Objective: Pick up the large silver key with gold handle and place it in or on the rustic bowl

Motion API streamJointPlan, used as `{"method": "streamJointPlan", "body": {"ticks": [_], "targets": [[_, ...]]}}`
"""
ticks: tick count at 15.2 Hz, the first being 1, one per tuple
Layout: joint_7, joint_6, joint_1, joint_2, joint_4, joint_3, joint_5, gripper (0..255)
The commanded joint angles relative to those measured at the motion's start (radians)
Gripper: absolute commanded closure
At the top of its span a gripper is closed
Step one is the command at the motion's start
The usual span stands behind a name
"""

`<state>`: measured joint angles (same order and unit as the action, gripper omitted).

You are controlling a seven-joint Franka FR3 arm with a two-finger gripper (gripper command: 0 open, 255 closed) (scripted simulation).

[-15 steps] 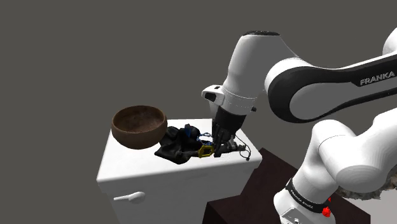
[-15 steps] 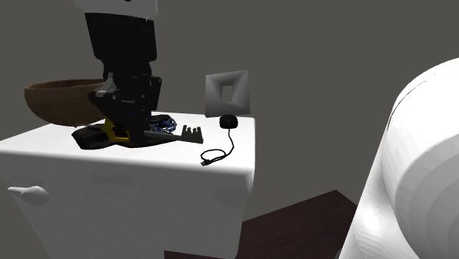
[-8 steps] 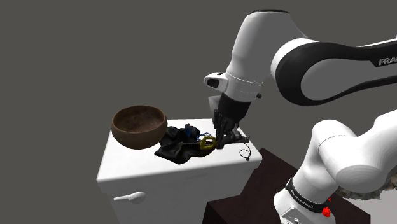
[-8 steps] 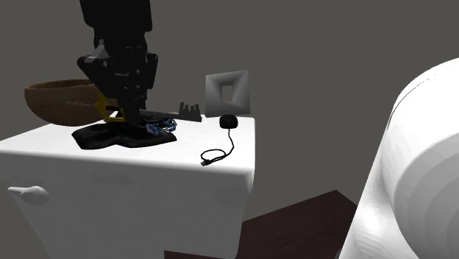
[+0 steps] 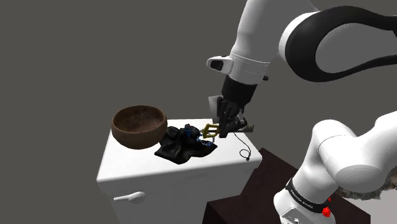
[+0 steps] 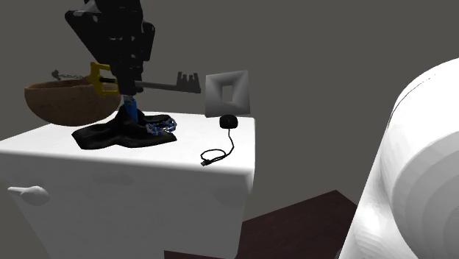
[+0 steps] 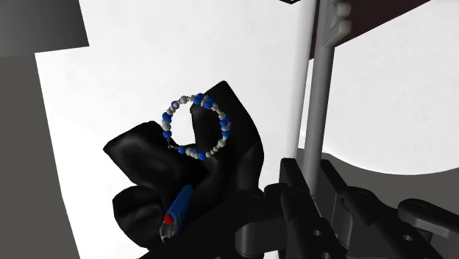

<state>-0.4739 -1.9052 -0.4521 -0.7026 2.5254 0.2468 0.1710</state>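
My gripper (image 6: 123, 79) is clamped on the key (image 6: 163, 85), which I hold roughly level in the air beside the brown bowl (image 6: 62, 104), gold handle end toward that bowl.

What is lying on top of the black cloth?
A blue and white bead bracelet and a blue pen-like thing with a red tip lie on the black cloth. Anything under its folds is hidden. The gripper holds the key in the air.
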Motion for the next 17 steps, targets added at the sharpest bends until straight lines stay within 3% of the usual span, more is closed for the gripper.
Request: {"method": "streamJointPlan", "body": {"ticks": [1,13,17], "targets": [[0.002,0.026,0.001,0.000,-0.025,-0.002,-0.003,255],[0.007,0.178,0.010,0.009,-0.186,-0.021,-0.021,255],[0.014,0.130,0.036,0.175,-0.305,-0.003,-0.043,255]]}}
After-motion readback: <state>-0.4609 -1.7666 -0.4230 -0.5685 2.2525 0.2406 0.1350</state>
